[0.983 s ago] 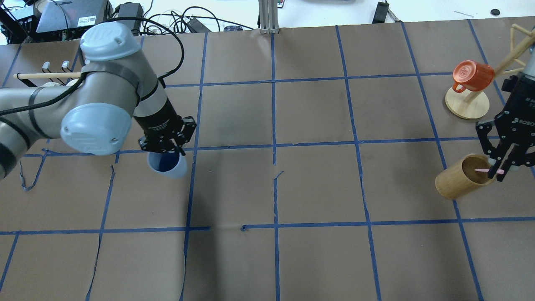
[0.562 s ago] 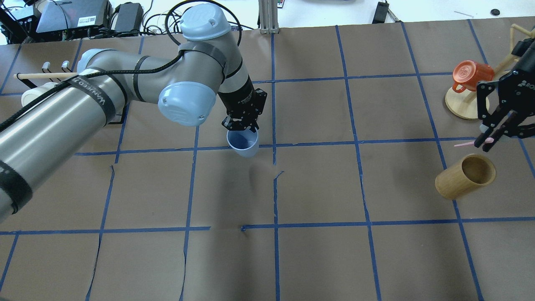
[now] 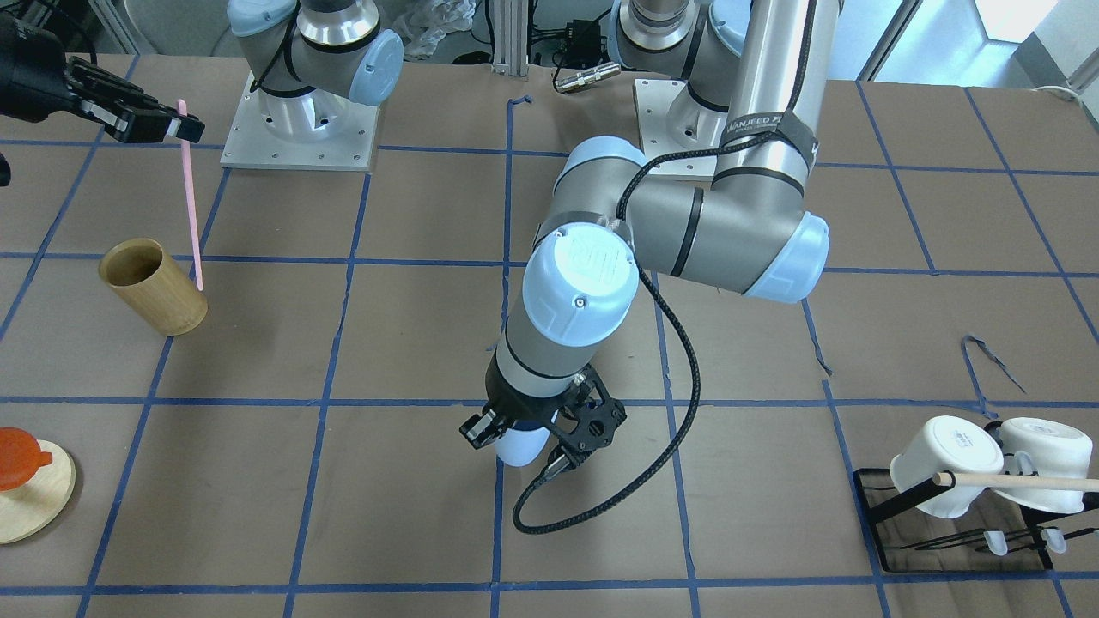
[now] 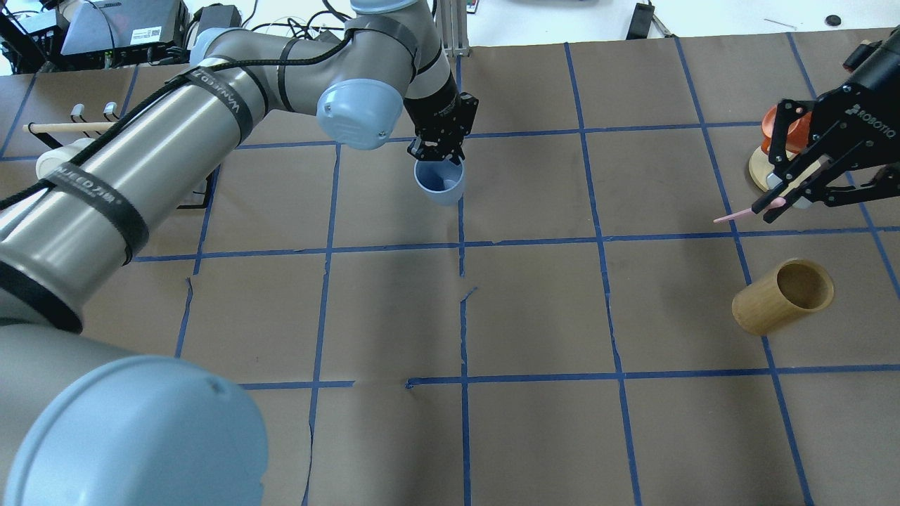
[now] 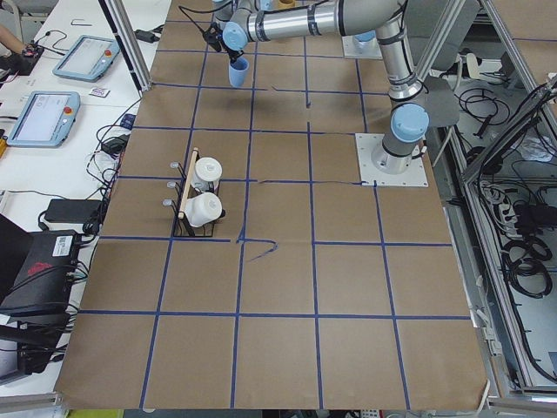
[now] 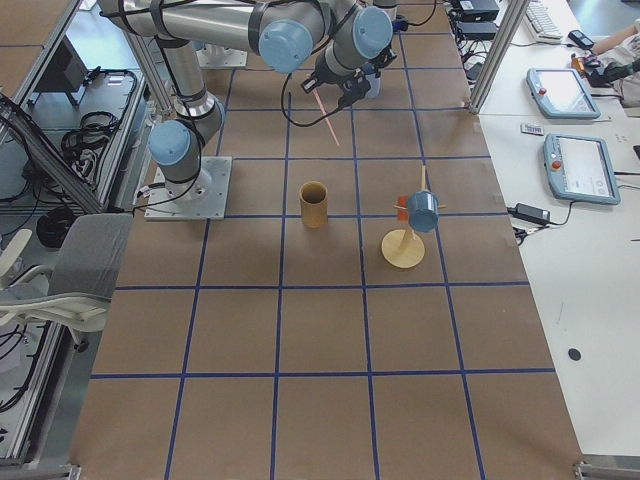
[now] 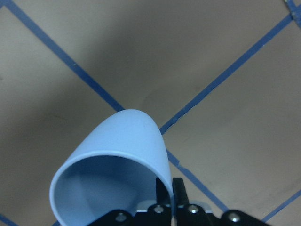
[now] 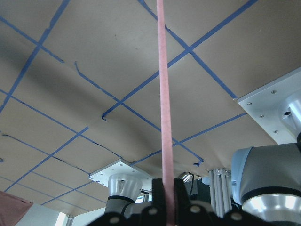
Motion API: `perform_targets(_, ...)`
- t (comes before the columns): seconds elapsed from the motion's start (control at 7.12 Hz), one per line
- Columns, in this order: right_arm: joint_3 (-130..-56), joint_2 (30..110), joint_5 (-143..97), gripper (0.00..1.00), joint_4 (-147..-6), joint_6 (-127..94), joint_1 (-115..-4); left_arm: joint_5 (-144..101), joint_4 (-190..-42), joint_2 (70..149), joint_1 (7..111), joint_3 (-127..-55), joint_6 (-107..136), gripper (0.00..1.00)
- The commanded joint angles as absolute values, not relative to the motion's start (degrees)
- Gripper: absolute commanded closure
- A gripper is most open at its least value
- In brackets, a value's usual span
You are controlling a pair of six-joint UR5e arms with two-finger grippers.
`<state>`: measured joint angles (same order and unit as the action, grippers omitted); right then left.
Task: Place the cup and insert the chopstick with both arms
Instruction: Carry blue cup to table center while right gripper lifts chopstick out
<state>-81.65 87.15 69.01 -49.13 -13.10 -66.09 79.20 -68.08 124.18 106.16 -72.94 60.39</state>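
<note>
Clamping the cup (image 4: pixel 441 186) by its rim, the left claw (image 4: pixel 437 154) holds it over the tabletop (image 4: pixel 534 309) beside the centre tape line. Far off, the right claw (image 4: pixel 775 204) grips the chopstick (image 4: pixel 735 215) by its upper end, near the bamboo cylinder (image 4: pixel 782 295).

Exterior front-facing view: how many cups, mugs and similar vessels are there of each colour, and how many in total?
2 white mugs, on the rack
1 light-blue cup, partly hidden by the gripper
1 tan bamboo cylinder
1 orange mug, cut by the picture's edge
Total: 5
</note>
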Motion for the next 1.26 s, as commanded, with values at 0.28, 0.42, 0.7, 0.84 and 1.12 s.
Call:
perform_targets(0.28,-81.47,86.14,54.00,1.00,-48.60,-13.10,-66.09,79.54,-68.91,130.07,106.26,-66.71,57.75,1.00)
perform_targets(0.42,-81.47,85.61,52.05,1.00,-48.60,-13.18,-66.09,79.45,-68.91,130.60,106.43,-66.71,57.83,1.00)
perform_targets(0.7,-81.39,84.38,45.22,1.00,-49.22,-20.61,-66.53,79.19,-68.82,131.31,106.61,-66.71,58.27,0.97)
perform_targets(0.84,-81.39,83.59,42.39,1.00,-51.22,-23.35,-67.23,79.10,-68.82,131.57,106.61,-66.71,58.10,0.73)
perform_targets(1.12,-81.47,81.57,36.85,1.00,-53.24,-27.75,-69.86,79.10,-68.47,131.57,106.61,-66.53,57.83,0.00)
